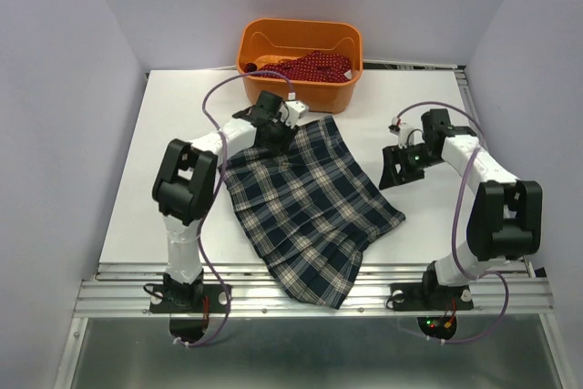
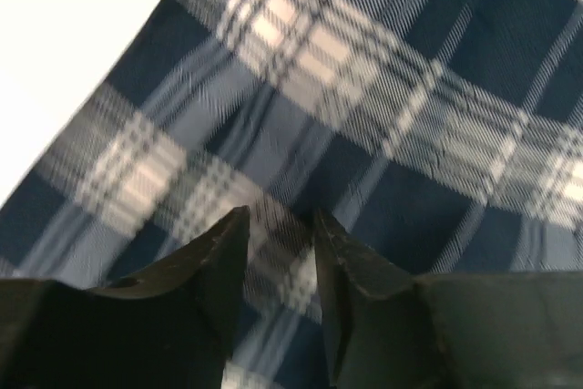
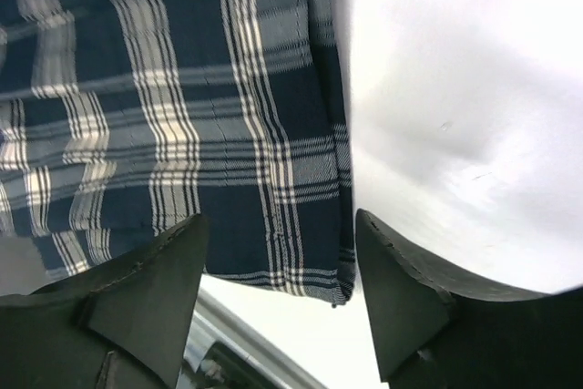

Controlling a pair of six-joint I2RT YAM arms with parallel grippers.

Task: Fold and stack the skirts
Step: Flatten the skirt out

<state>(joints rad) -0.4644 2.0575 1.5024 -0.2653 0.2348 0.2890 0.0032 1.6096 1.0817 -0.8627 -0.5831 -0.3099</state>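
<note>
pleated navy-and-dark-green tartan skirt with thin white lines lies spread flat on the white table, and what matters for your next move is its slant. its long axis runs from the narrow end, far and just short of the orange plastic tub, down to the wide hem at the near right, which hangs a little over the table's front edge onto the metal rails. your left gripper is over the middle of that narrow end, so it is the arm at the cloth. in its wrist view the jaws stand close together with tartan showing in the slim gap, but you cannot tell whether they are pinching it or only pressing down. your right gripper stands with jaws wide apart just beside the skirt's right edge, near but not touching, with the cloth lying to its left. the cloth looks soft and mostly smooth, with shallow pleat ridges fanning toward the hem. the second skirt, red with tiny pale dots, sits bunched inside the tub, not yet laid out.
</note>
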